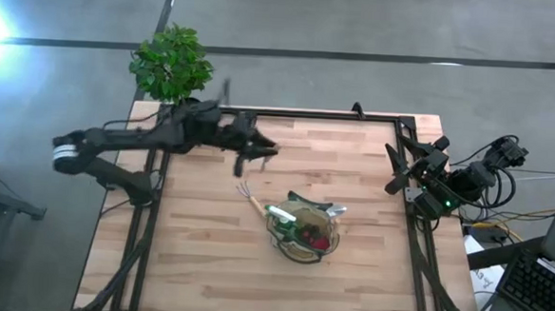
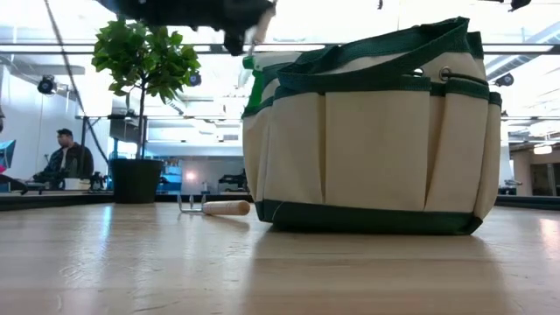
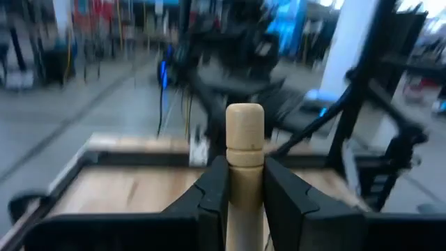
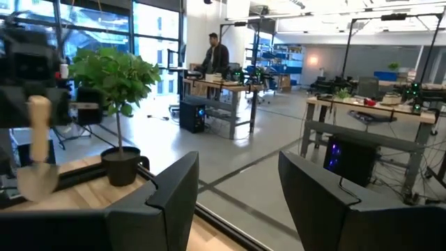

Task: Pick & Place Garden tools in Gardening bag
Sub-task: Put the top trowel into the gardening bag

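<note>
My left gripper [image 1: 257, 153] is raised above the table's far middle and is shut on a wooden-handled trowel [image 4: 36, 174]. The trowel's grey blade hangs down. The gardening bag [image 1: 307, 233], tan with dark green trim, stands on its base at the table's middle. A green spray bottle with a white top [image 1: 279, 214] and something red [image 1: 321, 242] are inside it. A small rake [image 2: 214, 207] lies flat on the table just left of the bag. My right gripper [image 1: 398, 173] waits open at the table's right edge, holding nothing. My left gripper pinches the trowel's wooden handle [image 3: 245, 183] between its two fingers, a little below the handle's rounded free end [image 3: 245, 118], which sticks out past the fingers. The fingers reach in level and lie across the handle. The trowel is upright, blade down, clear of the table.
A potted plant [image 1: 173, 64] stands at the table's far left corner. A black frame rail [image 1: 308, 115] runs along the far edge. Bare wood lies in front of the bag [image 2: 280, 271]. People [image 4: 216, 52] are in the room behind.
</note>
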{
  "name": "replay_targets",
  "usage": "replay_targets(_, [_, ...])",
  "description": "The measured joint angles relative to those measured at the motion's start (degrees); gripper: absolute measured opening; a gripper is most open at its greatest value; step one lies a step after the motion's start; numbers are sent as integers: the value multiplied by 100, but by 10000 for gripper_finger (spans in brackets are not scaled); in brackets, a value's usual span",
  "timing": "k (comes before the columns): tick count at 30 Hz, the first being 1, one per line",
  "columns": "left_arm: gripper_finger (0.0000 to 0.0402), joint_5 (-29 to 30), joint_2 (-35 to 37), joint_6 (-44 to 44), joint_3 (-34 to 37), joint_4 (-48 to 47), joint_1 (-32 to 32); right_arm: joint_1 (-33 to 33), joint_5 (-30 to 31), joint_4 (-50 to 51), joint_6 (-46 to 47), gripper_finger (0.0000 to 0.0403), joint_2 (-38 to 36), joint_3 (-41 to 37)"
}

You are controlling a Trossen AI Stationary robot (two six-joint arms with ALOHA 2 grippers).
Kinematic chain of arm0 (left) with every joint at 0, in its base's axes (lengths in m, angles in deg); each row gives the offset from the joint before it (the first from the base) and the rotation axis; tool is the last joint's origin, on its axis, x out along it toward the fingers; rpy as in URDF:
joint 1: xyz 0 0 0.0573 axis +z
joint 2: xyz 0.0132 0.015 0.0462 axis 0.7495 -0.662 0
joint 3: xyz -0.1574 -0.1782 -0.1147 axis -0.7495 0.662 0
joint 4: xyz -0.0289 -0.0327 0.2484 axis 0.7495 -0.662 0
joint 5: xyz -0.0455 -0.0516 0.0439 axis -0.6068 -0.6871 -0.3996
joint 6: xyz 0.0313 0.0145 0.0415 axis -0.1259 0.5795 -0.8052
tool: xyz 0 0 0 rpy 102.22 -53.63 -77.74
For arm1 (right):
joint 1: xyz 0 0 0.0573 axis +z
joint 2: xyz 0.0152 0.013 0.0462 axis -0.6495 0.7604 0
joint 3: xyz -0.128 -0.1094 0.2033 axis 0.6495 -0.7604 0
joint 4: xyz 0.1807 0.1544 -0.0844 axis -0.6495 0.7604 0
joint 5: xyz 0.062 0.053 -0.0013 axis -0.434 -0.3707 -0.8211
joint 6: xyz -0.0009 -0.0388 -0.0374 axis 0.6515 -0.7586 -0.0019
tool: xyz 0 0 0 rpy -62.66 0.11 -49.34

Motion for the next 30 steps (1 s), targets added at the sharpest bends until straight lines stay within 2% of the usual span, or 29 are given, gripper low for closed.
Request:
replay_targets(8, [63, 21, 853, 746, 2013, 3123, -562, 0, -2, 4, 258, 189, 2, -44])
replay_targets(13, [63, 381, 941, 942, 2572, 4530, -1338, -1, -2, 2, 288, 189, 2, -52])
replay_targets(17, [63, 1034, 904, 256, 2542, 4210, -2258, 0, -2, 2, 302, 189, 2, -52])
replay_targets(19, [63, 1580, 844, -157, 2425, 3844, -2732, 0, -2, 2, 341, 189, 3, -52])
replay_targets(23, [63, 3064, 513, -849, 2119, 3544, -3590, 0, -4, 1, 470, 189, 4, -52])
replay_targets(26, [63, 3956, 71, -1074, 1803, 3606, -3956, 0, -4, 4, 463, 189, 5, -52])
replay_targets(30, [63, 4604, -643, -937, 1260, 3626, -4079, 0, -7, 4, 452, 189, 6, -52])
